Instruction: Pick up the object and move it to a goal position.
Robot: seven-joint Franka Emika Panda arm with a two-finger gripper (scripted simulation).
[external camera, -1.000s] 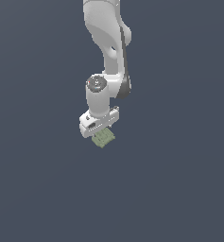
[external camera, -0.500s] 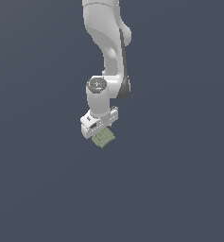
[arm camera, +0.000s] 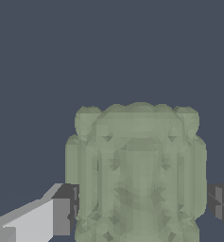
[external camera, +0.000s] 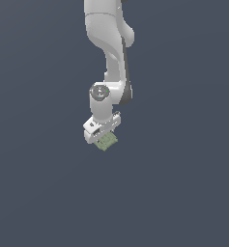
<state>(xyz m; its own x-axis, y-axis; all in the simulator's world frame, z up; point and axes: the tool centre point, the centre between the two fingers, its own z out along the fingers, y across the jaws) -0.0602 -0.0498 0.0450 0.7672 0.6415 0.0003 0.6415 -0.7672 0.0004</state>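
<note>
My end effector [external camera: 102, 137] is still open over the object [external camera: 107, 141], which pokes out just below my white fingers in the exterior view. In the wrist view the object [arm camera: 137, 175] fills the gap, a dark pad [arm camera: 67, 208] standing open at each flank.

Risk, as I judge it: the piece is flat, ridged and uneven in outline, so contact may be patchy. A quick swing or twist could let it rotate or slide free.

Surroundings: plain dark ground all round. No obstacle visible. No goal marker visible either.
</note>
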